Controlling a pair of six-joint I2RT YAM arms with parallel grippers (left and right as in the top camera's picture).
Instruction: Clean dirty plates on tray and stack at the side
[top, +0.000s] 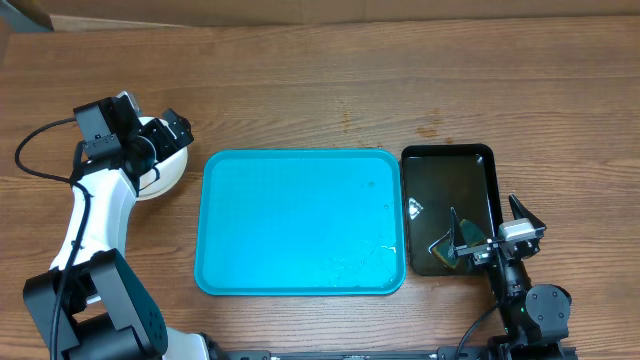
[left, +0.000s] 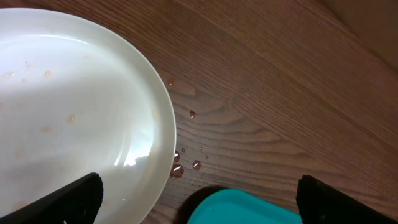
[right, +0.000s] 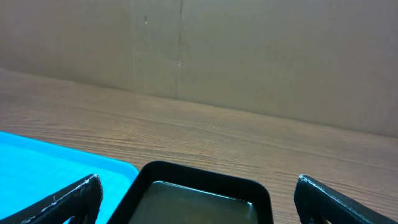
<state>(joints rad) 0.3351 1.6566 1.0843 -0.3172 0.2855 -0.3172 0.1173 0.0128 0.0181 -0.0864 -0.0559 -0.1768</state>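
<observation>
Fingers on both arms stand wide apart, holding nothing: left fingers (left: 68, 198) hang over a white plate (left: 74, 106), right fingers (right: 339, 200) over the black tray (right: 205, 190). On the tabletop (top: 320, 80) the tray (top: 300, 220) lies in the middle, with no plate on it. The black tray sits just beside it toward the right edge, a dark lump (top: 440, 252), perhaps a sponge, at its near end. The plate rests near the left edge; whether others lie under it I cannot tell. Faint brown specks show on it, so clearing looks done but wiping perhaps not. Water drops (left: 177, 169) dot the wood beside its rim; nothing seems to block either arm.
</observation>
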